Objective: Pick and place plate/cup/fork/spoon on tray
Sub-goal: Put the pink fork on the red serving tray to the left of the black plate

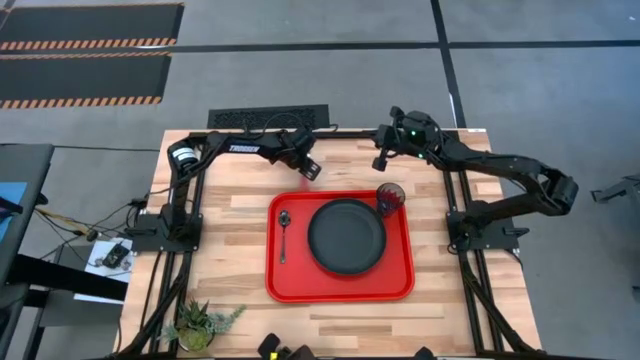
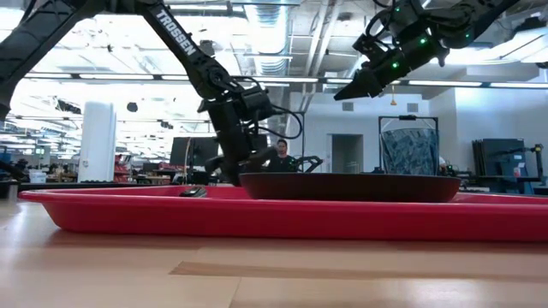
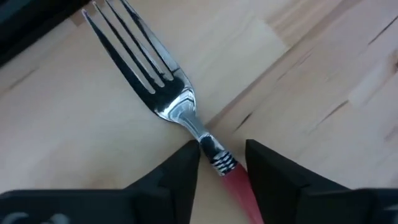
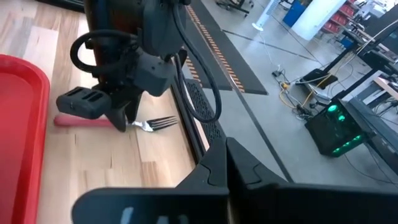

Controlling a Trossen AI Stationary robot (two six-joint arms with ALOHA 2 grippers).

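Potted plant (image 1: 198,326) at the near bench (image 1: 230,330) edge, on the robot's left side, well apart from everything else. Beyond it, the red tray (image 1: 340,290) lies across the middle of the bench. On the tray, the black plate (image 1: 346,237) sits centred; the spoon (image 1: 284,233) lies lengthwise just beside the plate on its left, bowl toward the far side; the cup (image 1: 390,198) stands upright in the far right corner of the tray, close against the plate's rim. In the low view the tray's raised rim (image 2: 257,216) spans the frame, with the plate's dark rim (image 2: 351,186) above it and the spoon (image 2: 193,192) a small dark shape to its left.

Past the tray's far edge, the fork (image 3: 163,87) lies flat on bare bench wood, outside the tray, its red handle (image 4: 81,121) nearer the tray and its tines (image 4: 160,123) pointing away. Left end effector (image 3: 222,163) is lowered over the fork, its fingers (image 3: 180,171) straddling the neck where metal meets red handle, with a narrow gap on each side; whether they already touch the fork cannot be told. Right end effector (image 1: 381,160) hangs raised above the far bench edge, beyond the cup, holding nothing, its fingers pressed together in the right wrist view. Room with ceiling lights and a seated person (image 2: 279,157) lies beyond.
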